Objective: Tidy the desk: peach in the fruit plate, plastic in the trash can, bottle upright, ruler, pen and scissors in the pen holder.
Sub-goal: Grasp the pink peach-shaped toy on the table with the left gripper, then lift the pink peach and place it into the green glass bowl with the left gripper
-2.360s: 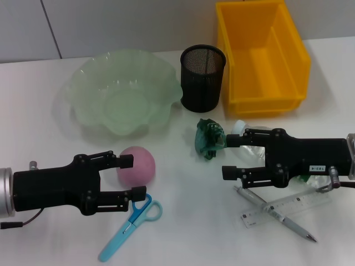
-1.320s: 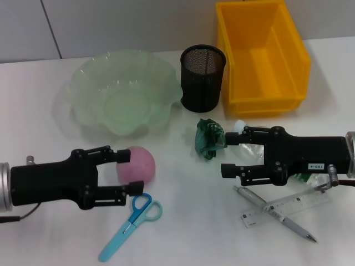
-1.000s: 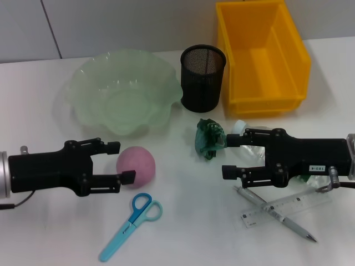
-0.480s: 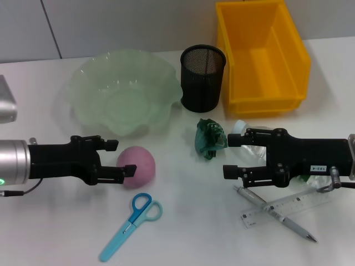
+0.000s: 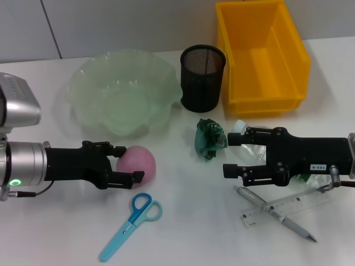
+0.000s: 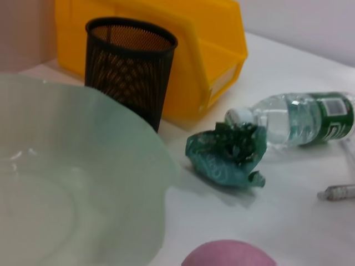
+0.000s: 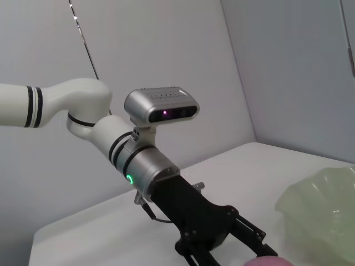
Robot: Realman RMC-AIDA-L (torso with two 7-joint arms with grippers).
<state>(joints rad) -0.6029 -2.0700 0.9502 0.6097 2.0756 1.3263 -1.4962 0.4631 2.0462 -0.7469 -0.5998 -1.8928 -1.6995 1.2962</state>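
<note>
Round pink peach (image 5: 136, 163) lying on white worktop (image 5: 183, 233), just in front of wavy pale-green glass fruit plate (image 5: 121, 100), not yet in it. Left end effector (image 5: 128, 164) low at peach level, fingers spread, one on far side and one on near side of peach, apparently touching or nearly so; not pinched yet. Judged step: closing on peach for lift into plate.

Risks from here: round fruit likely to roll or squirt out toward crumpled green plastic wrapper (image 5: 209, 138) if fingers close off-centre; grip near fingertips only, so possible slip on lift; soft skin liable to bruise under hard squeeze. Lower finger close to blue-handled scissors (image 5: 131, 225), possible nudge if arm drops. Plate rim raised and wavy, so a low carry could clip it and shove plate.

Right end effector (image 5: 230, 155) hovering low over clear plastic bottle with green label (image 6: 299, 119), bottle lying on its side, cap end toward wrapper; fingers spread, nothing held. Accidental contact could roll bottle.

Clear plastic ruler (image 5: 288, 208) and grey pen (image 5: 277, 214) crossed on worktop by right arm. Black mesh pen holder (image 5: 203, 77) empty-looking, upright beside yellow plastic bin (image 5: 260, 55), behind wrapper.
</note>
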